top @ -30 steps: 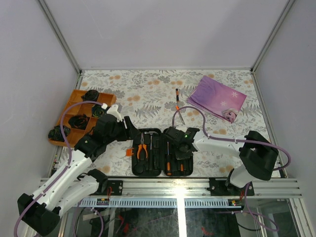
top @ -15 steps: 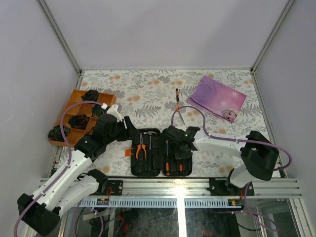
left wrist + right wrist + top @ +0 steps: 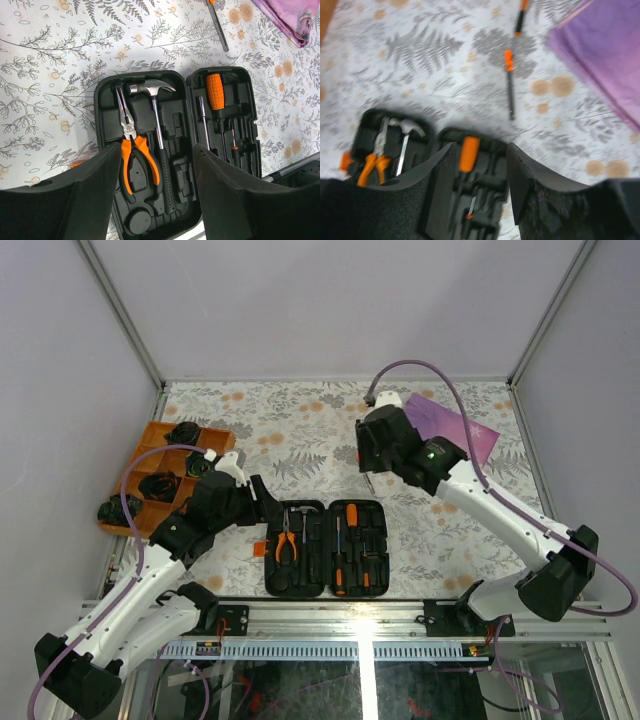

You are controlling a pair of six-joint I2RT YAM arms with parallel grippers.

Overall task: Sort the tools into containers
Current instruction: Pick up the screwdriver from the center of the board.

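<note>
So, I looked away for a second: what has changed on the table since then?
The right tool opened, leaving the orange-handled screwdriver in the case, and swung away toward the loose screwdriver farther out. The left tool, pliers and hammer stayed put.

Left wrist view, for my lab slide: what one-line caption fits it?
Open left gripper hovering over the open tool case, pliers and hammer slotted left, orange-handled screwdriver right.
</note>
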